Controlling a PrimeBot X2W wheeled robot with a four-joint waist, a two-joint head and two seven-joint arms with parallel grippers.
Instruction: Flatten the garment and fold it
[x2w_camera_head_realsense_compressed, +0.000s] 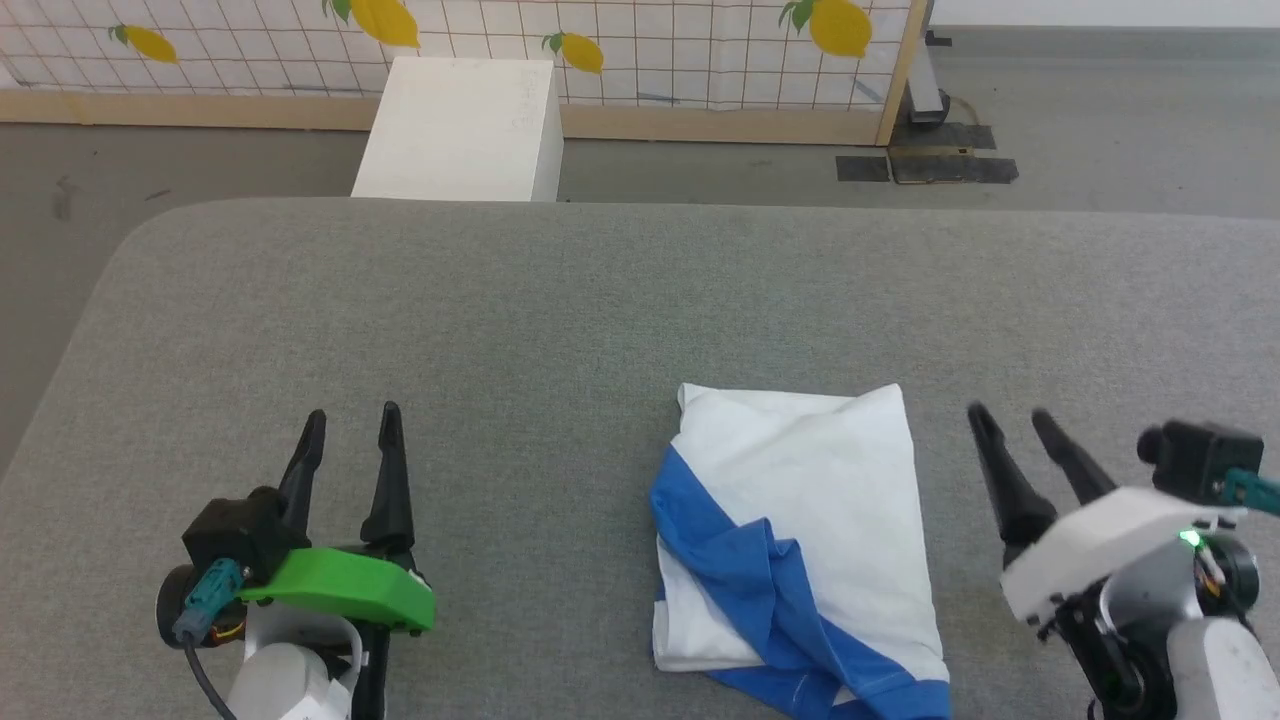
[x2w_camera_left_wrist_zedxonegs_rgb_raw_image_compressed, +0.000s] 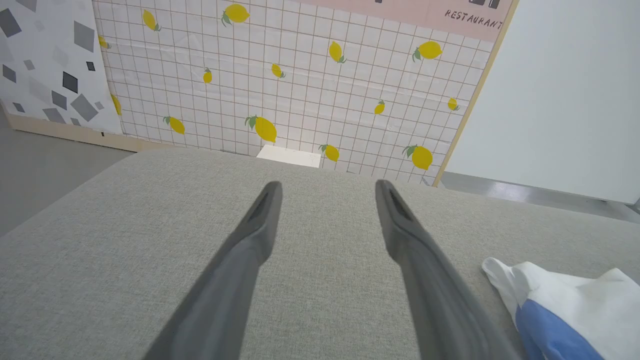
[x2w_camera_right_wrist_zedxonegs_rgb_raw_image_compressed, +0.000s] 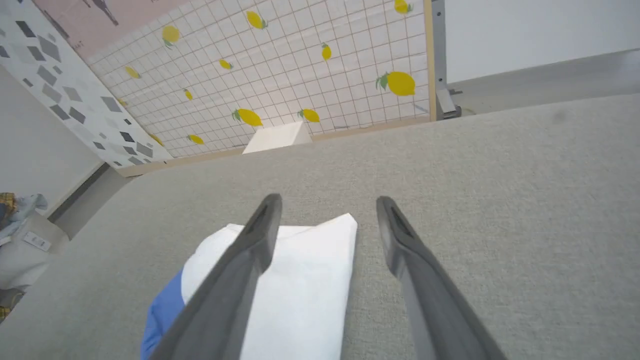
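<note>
The garment (x2w_camera_head_realsense_compressed: 800, 530) lies folded into a compact packet on the grey padded table (x2w_camera_head_realsense_compressed: 560, 300), white on top with a royal blue band running diagonally across its near part. My left gripper (x2w_camera_head_realsense_compressed: 350, 418) stands open well to the garment's left, nothing between its fingers. My right gripper (x2w_camera_head_realsense_compressed: 1008, 414) is open just right of the garment, apart from it. The left wrist view catches a white and blue corner of the garment (x2w_camera_left_wrist_zedxonegs_rgb_raw_image_compressed: 560, 305) at lower right, past the left gripper (x2w_camera_left_wrist_zedxonegs_rgb_raw_image_compressed: 327, 186). In the right wrist view the garment (x2w_camera_right_wrist_zedxonegs_rgb_raw_image_compressed: 305, 285) lies under the left finger of the right gripper (x2w_camera_right_wrist_zedxonegs_rgb_raw_image_compressed: 327, 200).
A white rectangular box (x2w_camera_head_realsense_compressed: 460, 130) stands on the floor beyond the table's far edge. Behind it runs a lemon-patterned tiled panel (x2w_camera_head_realsense_compressed: 640, 50) with a wooden frame. Bare grey table surface stretches left, far and right of the garment.
</note>
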